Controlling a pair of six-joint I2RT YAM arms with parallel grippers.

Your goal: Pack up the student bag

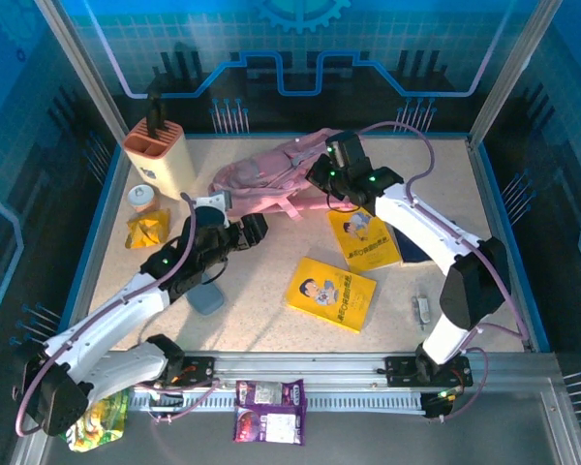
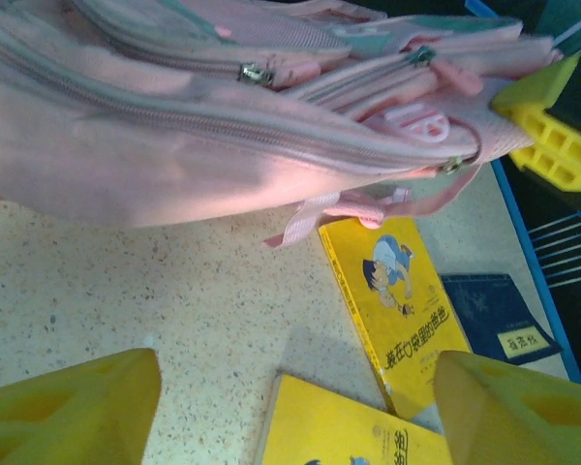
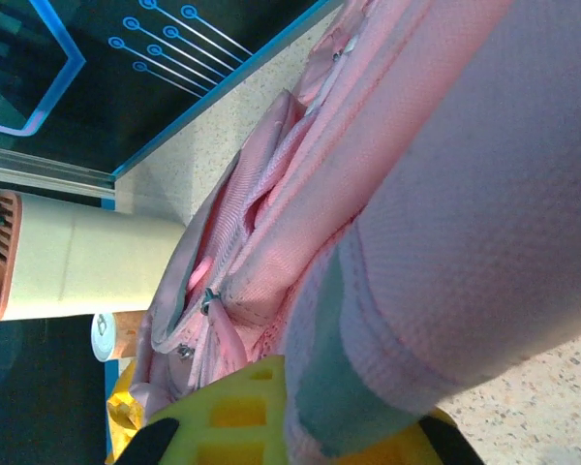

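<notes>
The student bag is a large soft pink backpack lying at the back middle of the table. In the left wrist view the student bag lies on its side with its zip pockets facing me. My right gripper is at the bag's right end, shut on a fold of its pink fabric. The right wrist view shows that fold pinched between the yellow fingers of the right gripper. My left gripper hangs just in front of the bag, open, with nothing in it. Below the left gripper are bare table and book corners.
Two yellow books and a dark blue booklet lie right of centre. A peach knife block, a cup and a yellow snack bag stand at the back left. A grey object lies near the left arm. A purple packet rests on the front rail.
</notes>
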